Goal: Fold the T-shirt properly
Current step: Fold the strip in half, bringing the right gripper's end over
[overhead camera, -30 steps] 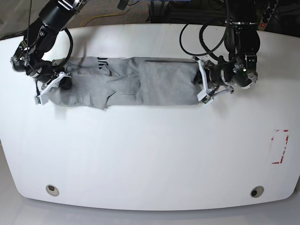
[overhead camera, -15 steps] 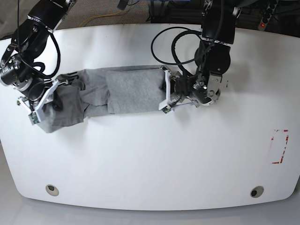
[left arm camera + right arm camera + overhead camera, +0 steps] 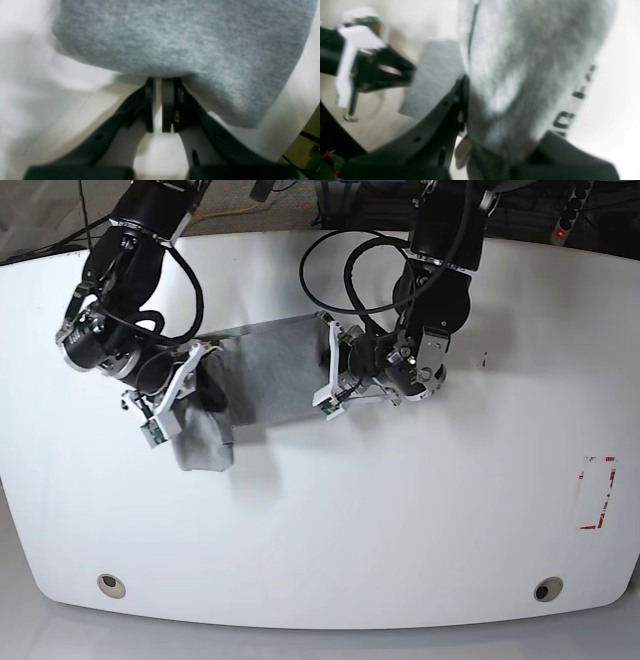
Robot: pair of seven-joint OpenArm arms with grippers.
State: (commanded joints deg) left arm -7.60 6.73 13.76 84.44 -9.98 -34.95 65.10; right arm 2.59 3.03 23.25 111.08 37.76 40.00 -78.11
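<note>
The T-shirt (image 3: 285,370) lies toward the far edge of the desk (image 3: 350,530), left of centre in the base view, its body a narrow band. The end nearer the base view's left edge is lifted and hangs in a soft flap from the right gripper, whose jaws are closed on the cloth. The left gripper (image 3: 157,105) is at the opposite end of the band, jaws nearly together, with fabric at their tips; whether they pinch it cannot be told.

The cotton looks light and limp, likely to droop and bunch rather than slip or tear. A grip near the corners of the raised end should carry it flatter than one in mid-edge. The folding seems well along; laying the flap squarely over the band looks like the step in hand, with skewed or rumpled layers the main risk.
</note>
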